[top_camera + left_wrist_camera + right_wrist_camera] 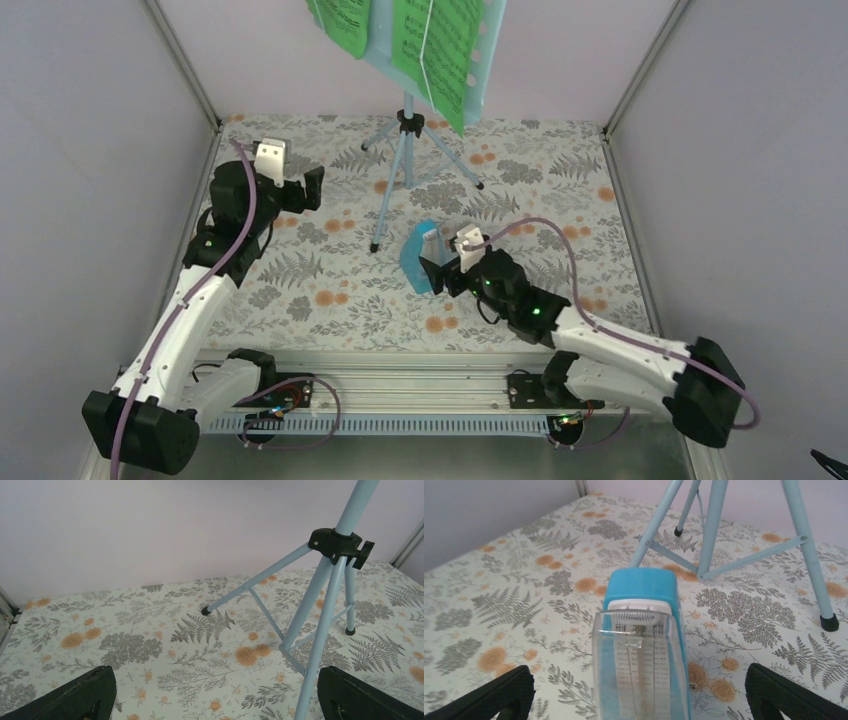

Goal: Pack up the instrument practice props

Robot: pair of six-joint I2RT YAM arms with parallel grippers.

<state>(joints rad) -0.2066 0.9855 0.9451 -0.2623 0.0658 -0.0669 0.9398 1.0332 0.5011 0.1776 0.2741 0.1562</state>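
Top external view: the pale blue music stand [405,150] stands on its tripod at 12 o'clock on the flower-patterned table [300,290]. The green sheet-music pages [440,50] rest on its desk at the upper edge of the frame. The small blue metronome [418,258] sits on the cloth near the middle of the table, at about 3 o'clock from the stand's nearest foot. The right gripper [447,264] is just beside the metronome at its 4 o'clock side. Its jaws are spread wide, and in the right wrist view the metronome's clear front lies between the two black fingers, apart from both. The left gripper [298,185] hovers at 10 o'clock on the table, also wide open and holding nothing, facing the tripod legs.
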